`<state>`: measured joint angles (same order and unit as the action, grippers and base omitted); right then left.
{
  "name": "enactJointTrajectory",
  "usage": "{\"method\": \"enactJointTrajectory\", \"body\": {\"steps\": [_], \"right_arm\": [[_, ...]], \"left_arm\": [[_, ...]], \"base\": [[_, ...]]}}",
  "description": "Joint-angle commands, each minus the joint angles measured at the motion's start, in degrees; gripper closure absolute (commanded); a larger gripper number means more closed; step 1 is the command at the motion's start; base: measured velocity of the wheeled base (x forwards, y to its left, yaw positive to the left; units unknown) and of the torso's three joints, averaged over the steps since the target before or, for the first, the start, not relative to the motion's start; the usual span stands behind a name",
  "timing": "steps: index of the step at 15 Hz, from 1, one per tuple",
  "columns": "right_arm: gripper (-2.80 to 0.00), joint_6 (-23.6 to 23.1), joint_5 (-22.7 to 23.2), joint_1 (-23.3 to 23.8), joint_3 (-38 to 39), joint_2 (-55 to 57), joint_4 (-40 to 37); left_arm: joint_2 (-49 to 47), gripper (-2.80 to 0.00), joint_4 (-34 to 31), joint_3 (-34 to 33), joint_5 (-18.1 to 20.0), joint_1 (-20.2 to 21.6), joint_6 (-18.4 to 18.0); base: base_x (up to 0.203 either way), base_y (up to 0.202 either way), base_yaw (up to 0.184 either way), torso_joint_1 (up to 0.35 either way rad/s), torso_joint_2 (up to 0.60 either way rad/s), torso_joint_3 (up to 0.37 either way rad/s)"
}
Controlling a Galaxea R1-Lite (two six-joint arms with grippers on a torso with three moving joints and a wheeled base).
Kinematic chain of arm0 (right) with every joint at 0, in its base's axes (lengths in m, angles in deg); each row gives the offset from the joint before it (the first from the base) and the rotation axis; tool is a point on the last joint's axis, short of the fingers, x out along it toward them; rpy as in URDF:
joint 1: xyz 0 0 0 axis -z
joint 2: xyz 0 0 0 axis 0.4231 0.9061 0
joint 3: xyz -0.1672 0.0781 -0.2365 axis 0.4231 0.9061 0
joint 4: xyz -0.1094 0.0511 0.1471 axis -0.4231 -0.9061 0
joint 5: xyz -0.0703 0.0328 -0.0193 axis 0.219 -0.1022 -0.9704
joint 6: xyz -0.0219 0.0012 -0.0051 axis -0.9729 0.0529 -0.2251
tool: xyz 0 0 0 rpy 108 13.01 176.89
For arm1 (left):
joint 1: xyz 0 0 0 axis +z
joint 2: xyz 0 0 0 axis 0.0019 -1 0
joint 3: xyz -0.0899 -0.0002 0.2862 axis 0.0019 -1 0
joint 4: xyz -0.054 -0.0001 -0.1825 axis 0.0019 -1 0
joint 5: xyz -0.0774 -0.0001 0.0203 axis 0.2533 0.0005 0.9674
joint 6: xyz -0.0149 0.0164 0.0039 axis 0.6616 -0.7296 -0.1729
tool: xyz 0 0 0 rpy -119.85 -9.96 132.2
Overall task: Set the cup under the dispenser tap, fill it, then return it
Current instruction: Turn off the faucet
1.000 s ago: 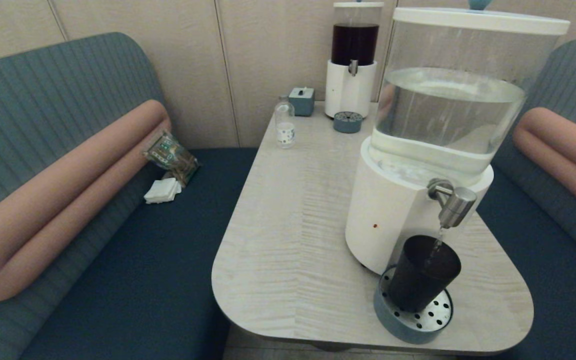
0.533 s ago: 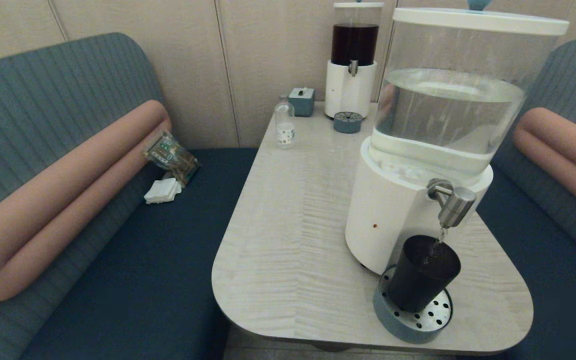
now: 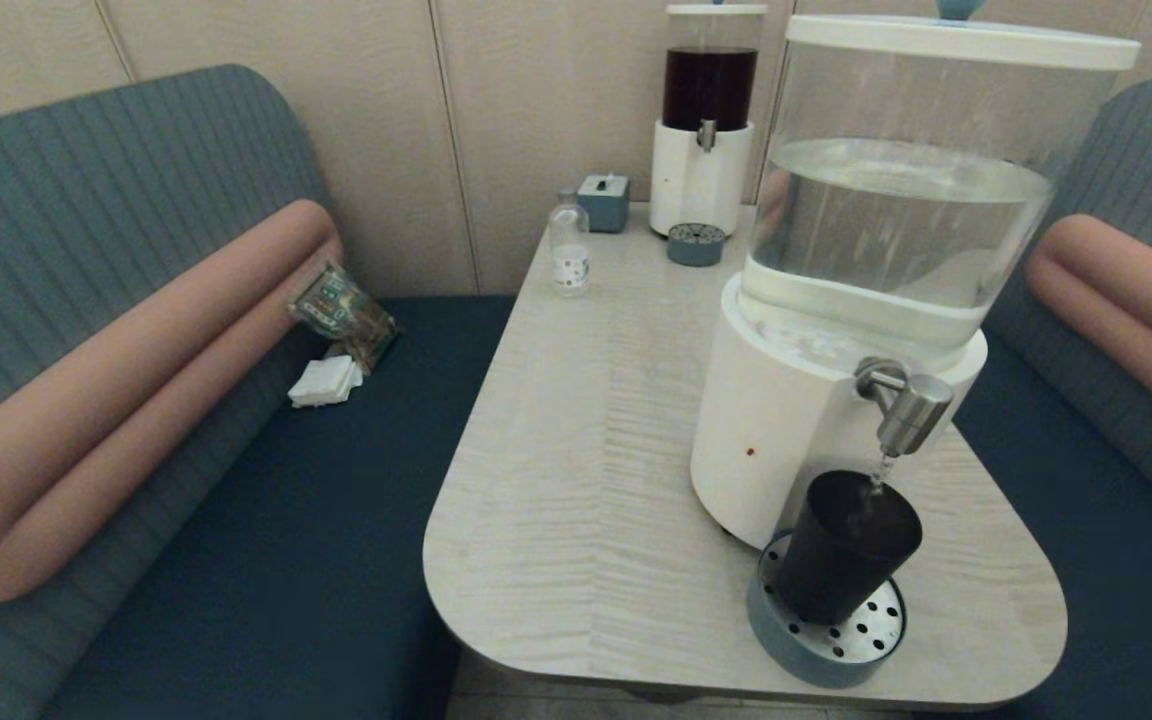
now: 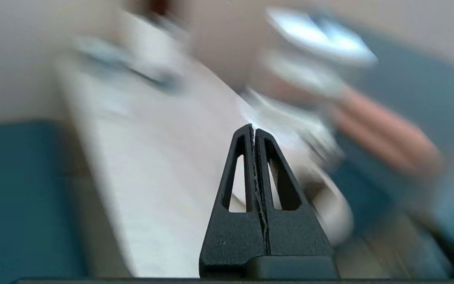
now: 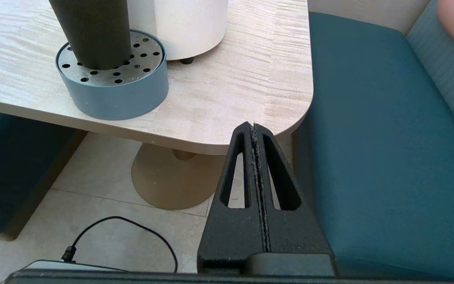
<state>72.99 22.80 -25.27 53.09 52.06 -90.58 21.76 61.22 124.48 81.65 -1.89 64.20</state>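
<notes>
- Almost nothing has shifted since a second ago: the cup (image 3: 846, 548) stands in the same spot and the thin stream from the dispenser tap (image 3: 911, 410) goes on falling into it.
- My right gripper (image 5: 253, 127) hangs low off the table's corner with fingers pressed together, empty; my left gripper (image 4: 252, 128) is likewise closed on nothing, apart from the cup.
- The cup sits upright on the drip tray (image 3: 786, 640), directly below the spout.
- To fill well, I judge I should wait, watch the level, and stop the flow before it reaches the brim.
- The table (image 3: 576, 450) is pale wood grain, between teal benches (image 3: 236, 560); a dark-liquid dispenser (image 3: 708, 120) and small bottle (image 3: 570, 247) stand far back.
</notes>
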Motion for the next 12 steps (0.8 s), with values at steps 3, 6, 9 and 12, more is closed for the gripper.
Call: {"method": "enactJointTrajectory", "body": {"steps": [3,6,9,12], "right_arm": [[0.0,-0.04,0.02,-0.02,-0.08,-0.2,-0.03],[0.0,-0.04,0.02,-0.02,0.0,-0.2,-0.03],[0.0,-0.04,0.02,-0.02,0.0,-0.2,-0.03],[0.0,-0.04,0.02,-0.02,0.0,-0.2,-0.03]], "left_arm": [[-14.86,0.0,-10.77,5.55,13.21,-1.79,-17.11],[-22.73,0.0,-18.99,11.13,10.03,-5.16,-35.28],[-30.19,0.0,-33.8,22.61,-2.13,-11.97,-52.45],[-35.05,0.0,-36.48,26.63,-14.12,-25.89,-57.03]], "base": [[0.0,0.0,0.0,0.0,0.0,0.0],[0.0,0.0,0.0,0.0,0.0,0.0],[0.0,0.0,0.0,0.0,0.0,0.0],[0.0,0.0,0.0,0.0,0.0,0.0]]}}
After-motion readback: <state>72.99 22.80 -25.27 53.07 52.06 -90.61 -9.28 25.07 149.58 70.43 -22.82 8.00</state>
